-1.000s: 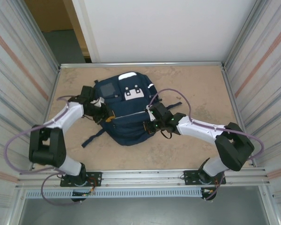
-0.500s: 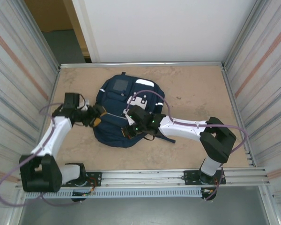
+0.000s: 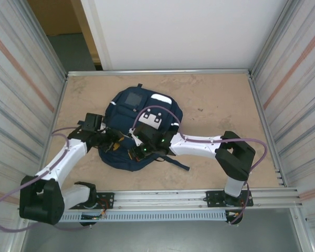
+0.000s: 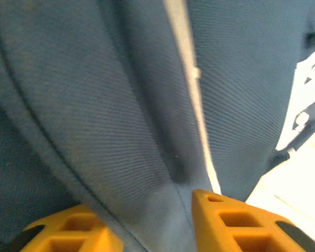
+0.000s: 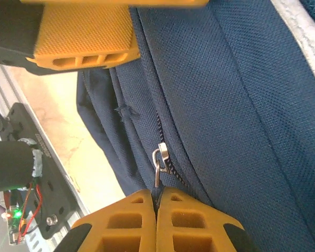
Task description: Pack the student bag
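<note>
Left of centre in the top view: bag (image 3: 127, 101) lies flat on the counter (image 3: 220, 105), one strap (image 3: 177, 164) trailing toward lower right. Left claw (image 4: 147, 215) at the bag's lower-left edge: fingers part-way apart, pinching a fold of navy fabric. Right claw (image 5: 157, 198) just beside it, low on the bag: fingers together, clamped on the zip pull (image 5: 158, 156).
</note>
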`<state>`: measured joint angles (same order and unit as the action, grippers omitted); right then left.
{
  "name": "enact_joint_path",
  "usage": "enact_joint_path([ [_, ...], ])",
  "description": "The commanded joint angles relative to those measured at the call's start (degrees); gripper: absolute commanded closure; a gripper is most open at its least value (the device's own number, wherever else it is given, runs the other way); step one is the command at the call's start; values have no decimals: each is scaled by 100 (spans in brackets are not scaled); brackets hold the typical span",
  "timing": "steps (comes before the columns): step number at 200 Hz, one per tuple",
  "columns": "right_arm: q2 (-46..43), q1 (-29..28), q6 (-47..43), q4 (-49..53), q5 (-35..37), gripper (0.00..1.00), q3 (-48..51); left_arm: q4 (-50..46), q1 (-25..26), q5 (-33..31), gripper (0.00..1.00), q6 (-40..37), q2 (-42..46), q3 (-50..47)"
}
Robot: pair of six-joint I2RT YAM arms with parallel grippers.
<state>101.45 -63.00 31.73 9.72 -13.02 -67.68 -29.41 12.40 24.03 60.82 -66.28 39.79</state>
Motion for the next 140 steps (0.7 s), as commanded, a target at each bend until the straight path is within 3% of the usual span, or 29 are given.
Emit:
enact_joint_path([
  [1, -91, -87, 56, -1, -30, 100, -96, 453, 60, 2, 81, 107, -138, 11],
  [17, -264, -49, -99, 297, 277, 100, 137, 339, -83, 36, 100, -186, -103, 105],
  [55, -1096, 285, -285, 736, 1182, 100, 1258, -503, -384, 90, 100, -990, -161, 626],
  [93, -1776, 1019, -272, 477, 1345, 100, 2290, -283, -723, 978, 100, -1294, -620, 675],
  [140, -1396, 1730, -1032, 20, 1488, 100, 2034, -791, -780, 1501, 100, -2377, -1486, 1308],
])
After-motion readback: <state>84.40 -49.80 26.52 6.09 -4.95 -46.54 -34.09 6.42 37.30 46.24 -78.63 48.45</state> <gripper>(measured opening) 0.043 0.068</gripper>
